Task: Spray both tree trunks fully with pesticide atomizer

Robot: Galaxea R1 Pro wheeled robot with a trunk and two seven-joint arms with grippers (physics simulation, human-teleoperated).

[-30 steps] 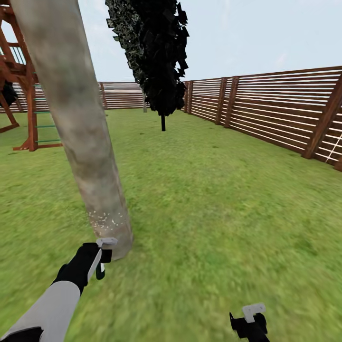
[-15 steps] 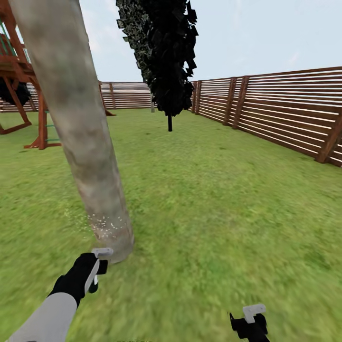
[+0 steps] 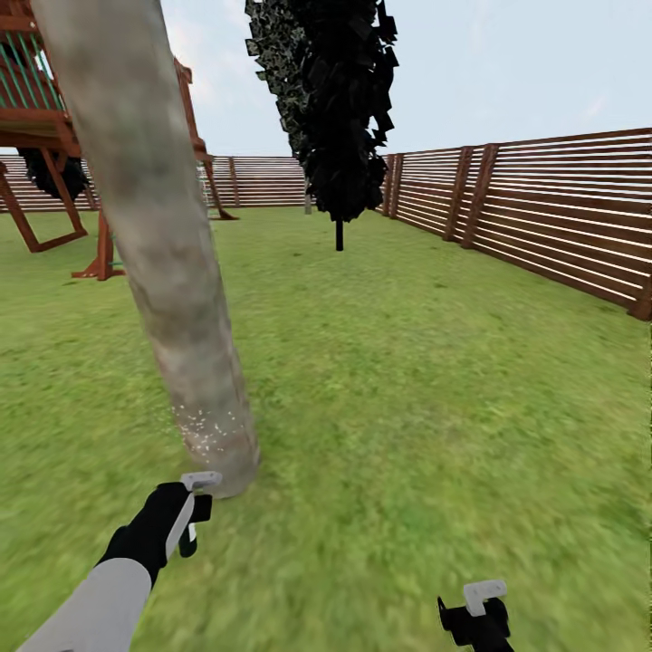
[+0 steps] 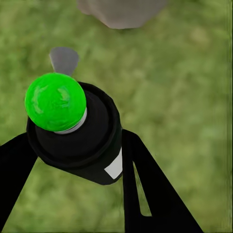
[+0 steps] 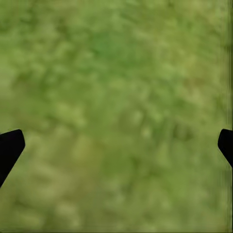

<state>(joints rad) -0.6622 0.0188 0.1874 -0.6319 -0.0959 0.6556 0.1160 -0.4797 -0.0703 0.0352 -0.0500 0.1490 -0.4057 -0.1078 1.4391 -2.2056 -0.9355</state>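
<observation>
Now swung leftward against a second ago: playset (image 3: 54, 136) more in view, fence (image 3: 561, 226) slid right. Left gripper (image 3: 192, 512) still clamped on atomizer (image 4: 80, 133), just beside trunk (image 3: 163, 254) base, white specks there. Right gripper (image 3: 478, 614) spread over grass (image 5: 116, 97).

Fenced backyard garden: grass lawn (image 3: 407, 380), slatted wooden fence (image 3: 552, 217), wooden play structure (image 3: 45, 109).

Around me a green lawn (image 3: 426, 380) runs back to a brown slatted fence (image 3: 561, 231) along the right side and the far end. A dark, narrow cypress (image 3: 335, 100) stands near the far corner. A reddish wooden play frame (image 3: 54, 118) rises at the far left. The sky (image 3: 507, 63) above is pale blue and hazy.
</observation>
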